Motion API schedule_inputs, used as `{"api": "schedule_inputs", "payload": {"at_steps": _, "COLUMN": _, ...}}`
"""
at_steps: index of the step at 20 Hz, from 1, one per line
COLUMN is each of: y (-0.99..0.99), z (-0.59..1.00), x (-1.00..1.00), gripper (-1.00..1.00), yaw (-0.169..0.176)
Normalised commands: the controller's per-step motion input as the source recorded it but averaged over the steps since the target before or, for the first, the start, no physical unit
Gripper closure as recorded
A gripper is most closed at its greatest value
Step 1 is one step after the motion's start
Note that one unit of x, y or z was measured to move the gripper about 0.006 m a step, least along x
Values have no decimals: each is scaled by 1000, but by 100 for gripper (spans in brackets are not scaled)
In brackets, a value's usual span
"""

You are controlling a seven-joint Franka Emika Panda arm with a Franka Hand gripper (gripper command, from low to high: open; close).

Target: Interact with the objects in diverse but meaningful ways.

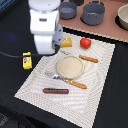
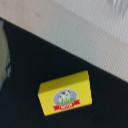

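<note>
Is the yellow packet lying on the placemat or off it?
Off it. The yellow packet lies flat on the dark table beside the placemat, printed face up, as the wrist view shows too.

- The yellow printed packet lay flat on the dark worktop, label up, below the pincer's camera.
- The red tomato sat upright, well apart from the arm.
- The bread loaf lay just beside the arm.
- The thin brown sausage lay flat, farthest off.
</note>
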Motion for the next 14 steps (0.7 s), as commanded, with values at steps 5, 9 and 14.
{"api": "schedule_inputs", "payload": {"at_steps": 5, "y": -240, "z": -219, "x": -819, "gripper": -100, "yaw": -121}}
{"api": "schedule_inputs", "payload": {"at_steps": 9, "y": -15, "z": -187, "x": -714, "gripper": -100, "yaw": -145}}
{"api": "schedule_inputs", "payload": {"at_steps": 14, "y": 0, "z": -223, "x": -589, "gripper": -100, "yaw": -176}}
